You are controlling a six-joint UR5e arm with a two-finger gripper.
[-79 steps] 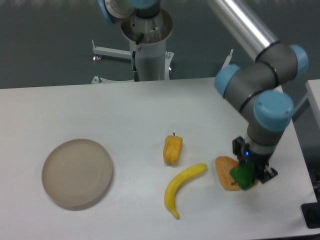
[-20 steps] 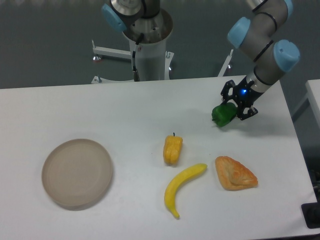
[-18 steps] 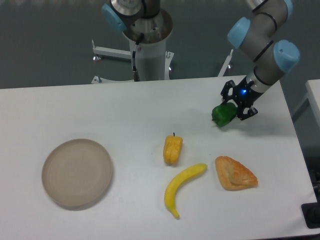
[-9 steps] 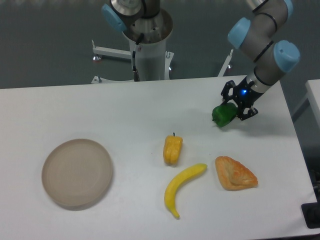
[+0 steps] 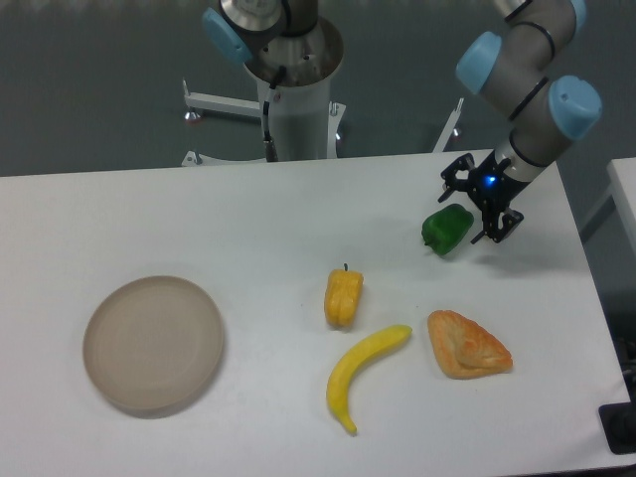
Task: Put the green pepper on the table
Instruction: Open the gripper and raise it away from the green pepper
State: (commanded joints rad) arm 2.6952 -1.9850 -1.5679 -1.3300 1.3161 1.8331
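1. Green pepper [image 5: 447,229] lies on the white table [image 5: 199,219], toward its far right part, up and to the right of the yellow pepper [image 5: 344,297] and well apart from it.

2. Taking that green pepper as the landmark: the gripper [image 5: 481,204] stands just to its right and slightly beyond it, fingers spread wide, holding nothing. One finger shows above the pepper's upper right edge, the other below and to its right. Whether either finger touches the skin is too fine to tell, but the pepper seems to rest on the table on its own.

3. The relation that matters next: the pepper lies to the left of the claw and a little nearer the camera, so a retreat up and away to the right would leave it undisturbed. A swing leftward risks knocking it, and being roundish and glossy it would likely roll.

4. The pepper's long axis runs diagonally, from lower left to upper right; it looks settled on its side.

5. Judging from how things lie, the placing looks done and only withdrawal remains.

6. Below the green pepper sits the pastry [image 5: 467,345]; below and to its left lies the banana [image 5: 364,373]; the beige plate [image 5: 152,344] is far to its left.

7. No brand, label or readable writing shows anywhere; only a small blue light glows at the gripper's wrist.
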